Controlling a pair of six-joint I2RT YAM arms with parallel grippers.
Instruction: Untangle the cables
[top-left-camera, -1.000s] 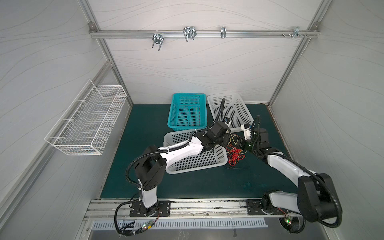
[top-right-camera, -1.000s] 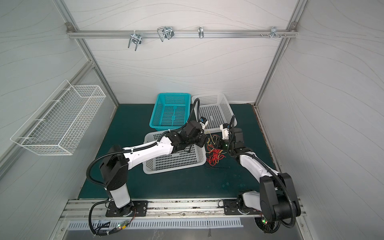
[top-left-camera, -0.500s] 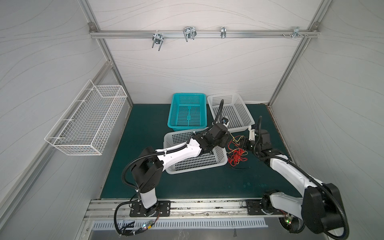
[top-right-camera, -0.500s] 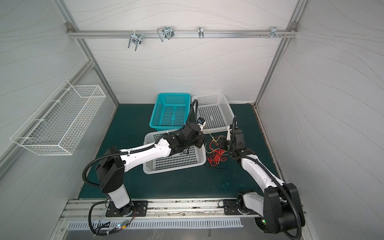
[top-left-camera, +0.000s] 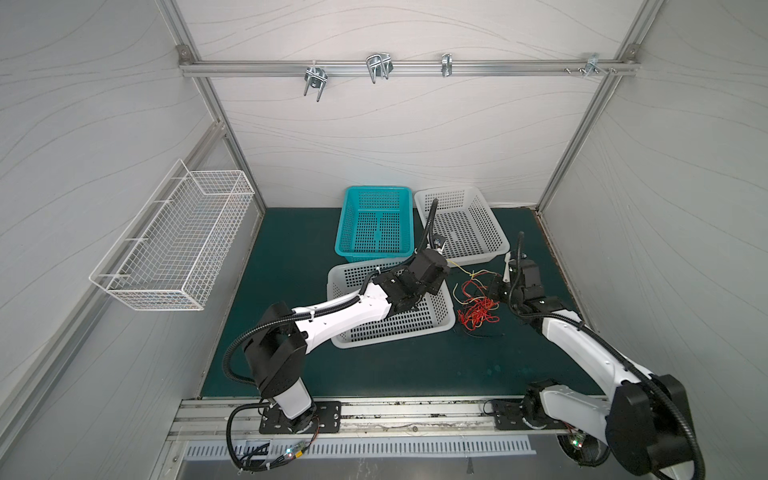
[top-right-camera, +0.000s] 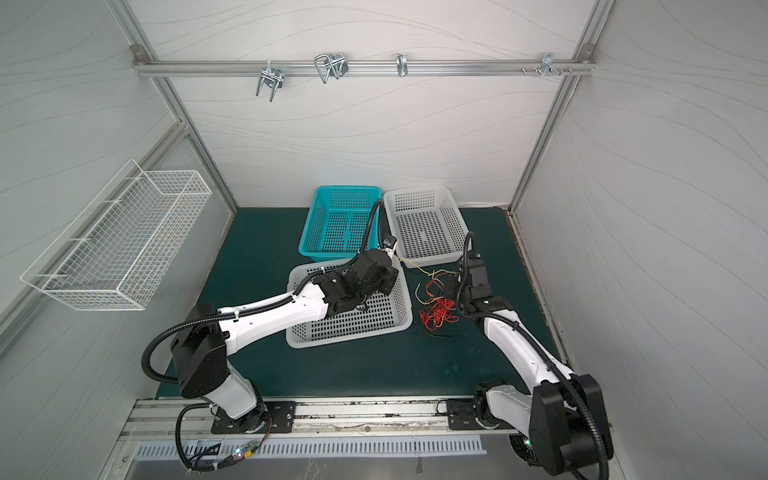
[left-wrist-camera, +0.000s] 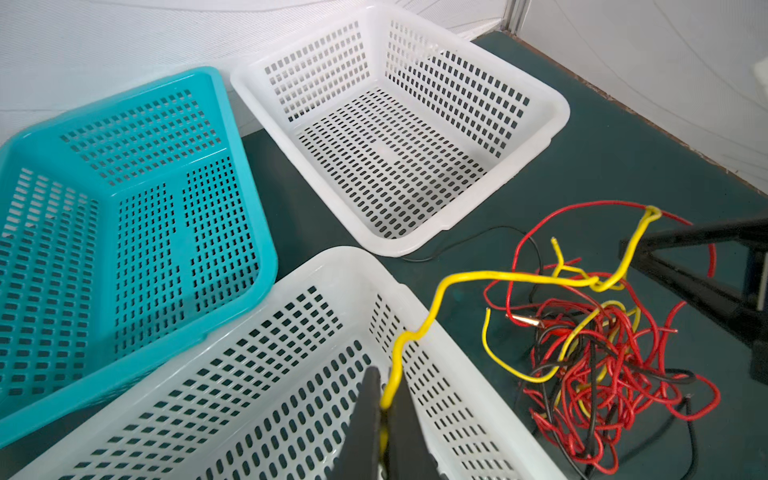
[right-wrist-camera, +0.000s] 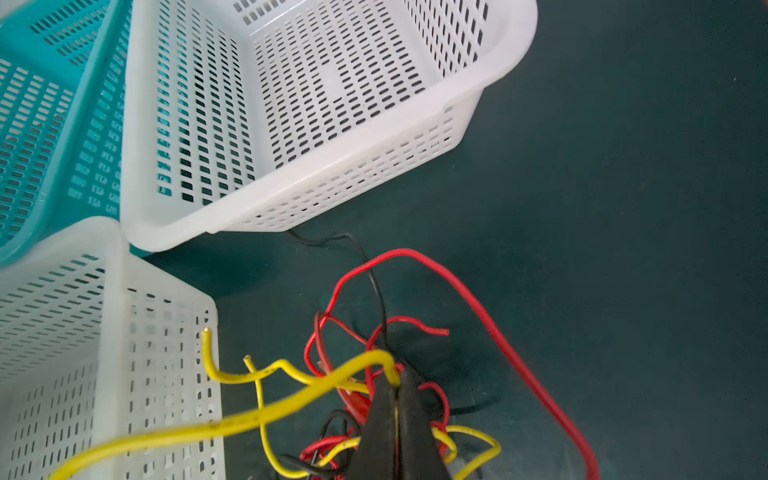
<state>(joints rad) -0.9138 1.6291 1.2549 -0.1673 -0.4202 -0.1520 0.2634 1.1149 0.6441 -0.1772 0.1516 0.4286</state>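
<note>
– Shut on a yellow cable (left-wrist-camera: 498, 276), the left gripper (left-wrist-camera: 384, 401) pinches it just above the near white basket (left-wrist-camera: 324, 257). The strand crosses that basket's rim toward the tangle.
– And the right gripper (right-wrist-camera: 395, 392)?
– Closed as well, on yellow. It looks like the far end of the same strand, though the loops in between make that hard to follow.
– Where are the cables (top-left-camera: 478, 309)?
– Heaped on the green mat (top-left-camera: 291, 257), just to the right of the near white basket in both top views and in front of the far white basket (top-left-camera: 451, 190). The right arm stands close on the heap's other side. They are mostly red, with some yellow and black.
– What is hidden?
– In both top views the fingertips sit under the wrists. Each wrist view cuts its own fingers off at the frame edge. I cannot tell how many strands the heap holds. One black cable (right-wrist-camera: 324, 241) runs to the far white basket's foot, and its end is lost there.
– Room to move?
– Bare mat lies in front of the heap. The teal basket (top-left-camera: 376, 189) stands just beside the far white basket at the back wall.
</note>
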